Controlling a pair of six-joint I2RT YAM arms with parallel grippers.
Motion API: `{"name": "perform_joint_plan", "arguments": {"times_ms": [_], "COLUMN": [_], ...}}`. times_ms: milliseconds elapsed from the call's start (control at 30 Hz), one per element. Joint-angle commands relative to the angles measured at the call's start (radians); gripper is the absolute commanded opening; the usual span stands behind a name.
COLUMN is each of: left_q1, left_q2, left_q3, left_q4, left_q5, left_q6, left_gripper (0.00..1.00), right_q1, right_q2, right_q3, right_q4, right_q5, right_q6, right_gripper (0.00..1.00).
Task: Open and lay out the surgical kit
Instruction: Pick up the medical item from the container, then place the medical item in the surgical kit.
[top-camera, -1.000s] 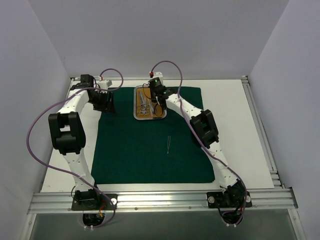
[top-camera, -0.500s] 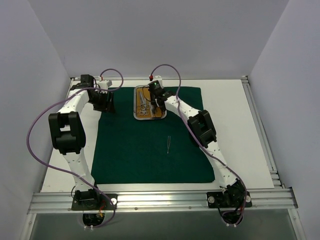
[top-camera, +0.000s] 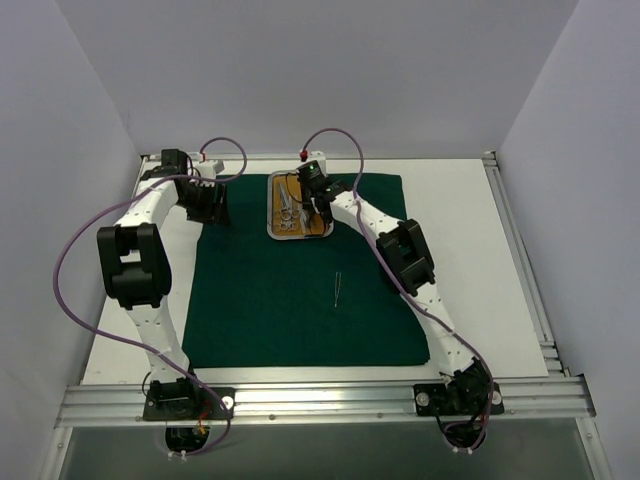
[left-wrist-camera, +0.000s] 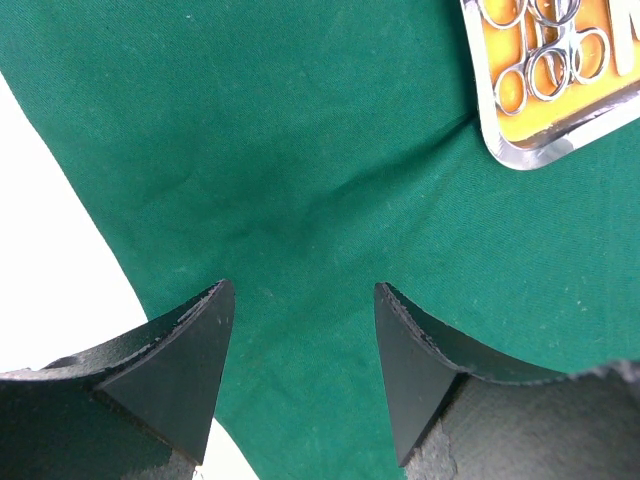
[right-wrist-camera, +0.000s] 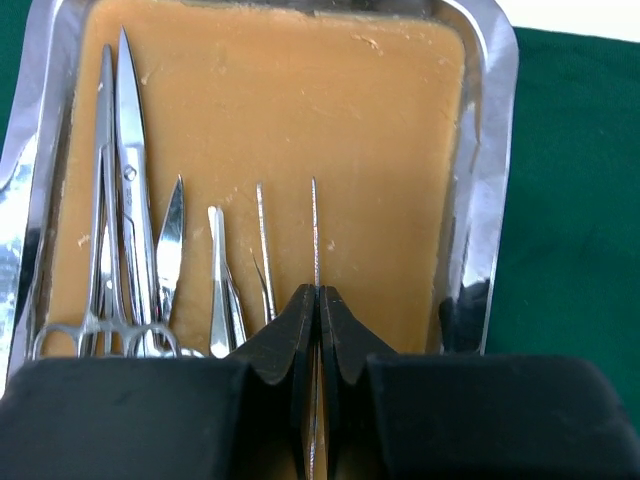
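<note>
The right tool (right-wrist-camera: 318, 300) has just pinched fully shut on a thin silver needle-like probe (right-wrist-camera: 314, 225) in the rounded steel tray with orange-brown floor (right-wrist-camera: 490, 150), so that piece looks ready to lift out. A second ago the wrist sat a little higher over the tray. The tray rests at the far edge of the spread dark green cloth wrap (top-camera: 300, 310), where one slim silver instrument (top-camera: 338, 288) already lies. The left tool (left-wrist-camera: 302, 295) hangs wide open, empty, unmoved.

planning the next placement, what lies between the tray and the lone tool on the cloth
Only bare green cloth, as the top view shows.
</note>
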Motion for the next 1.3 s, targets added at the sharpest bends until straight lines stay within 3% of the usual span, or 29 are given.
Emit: {"name": "perform_joint_plan", "arguments": {"times_ms": [0, 367, 533, 733, 1033, 1267], "left_q1": [-0.001, -0.001, -0.002, -0.001, -0.007, -0.007], "left_q2": [-0.007, -0.039, -0.065, -0.087, -0.101, -0.087], "left_q3": [0.019, 0.014, 0.000, -0.018, -0.023, -0.023], "left_q4": [-0.002, -0.005, -0.006, -0.009, -0.009, -0.010], "left_q5": [0.019, 0.002, -0.002, 0.005, 0.012, 0.012], "left_q6": [0.012, 0.017, 0.023, 0.024, 0.021, 0.023], "left_gripper": [0.67, 0.67, 0.67, 0.67, 0.67, 0.68], "right_q1": [0.000, 0.017, 0.055, 0.097, 0.135, 0.148], "right_q2": [-0.155, -0.445, -0.702, -0.902, -0.959, -0.896], "right_q3": [-0.039, -0.273, -0.650, -1.040, -1.323, -1.331], "right_q4": [0.030, 0.130, 0.196, 0.188, 0.190, 0.210], "right_q5": [0.036, 0.140, 0.310, 0.358, 0.351, 0.294], "right_q6": [0.001, 0.053, 0.168, 0.358, 0.484, 0.507], "right_gripper": [0.00, 0.00, 0.00, 0.00, 0.00, 0.00]}}
